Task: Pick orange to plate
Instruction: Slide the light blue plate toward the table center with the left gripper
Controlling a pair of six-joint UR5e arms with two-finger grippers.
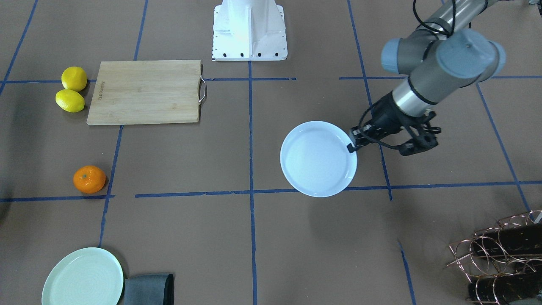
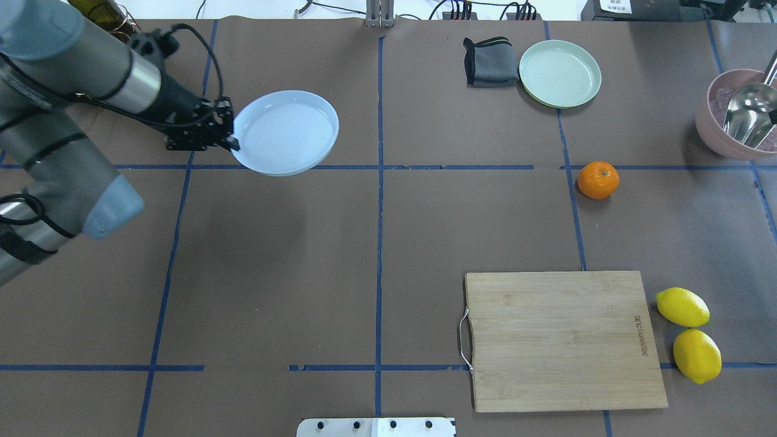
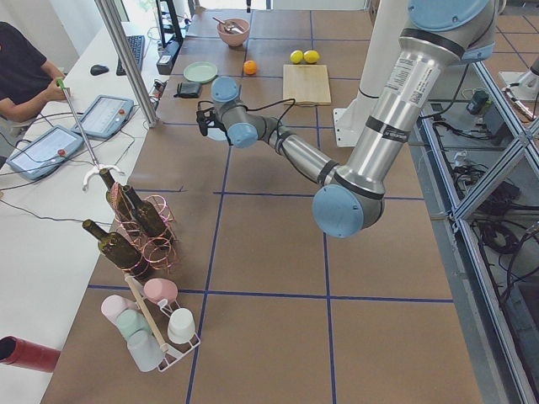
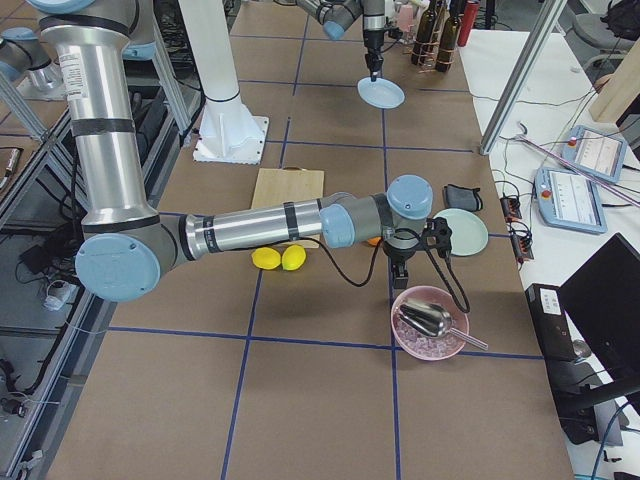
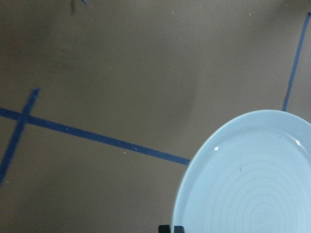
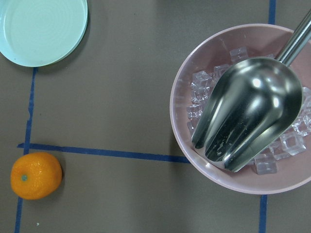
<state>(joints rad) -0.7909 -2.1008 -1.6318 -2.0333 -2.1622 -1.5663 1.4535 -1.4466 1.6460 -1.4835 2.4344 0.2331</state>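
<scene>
Round pale-blue glossy plate (image 2: 285, 130), clamped at its rim by outstretched left gripper (image 2: 232, 143), held aloft toward brown table (image 2: 273, 273)'s far-left corner.

The orange (image 2: 598, 179) was bright orange with a green stem dot. The plate (image 2: 285, 132) was pale bluish-white, faintly ringed. The counter (image 2: 273, 273) was brown, gridded with blue tape (image 2: 379, 243). The mint-green plate (image 2: 559, 73) bore rings too.

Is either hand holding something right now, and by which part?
The left hand pinches the pale blue plate by its rim. The right hand is empty.
</scene>
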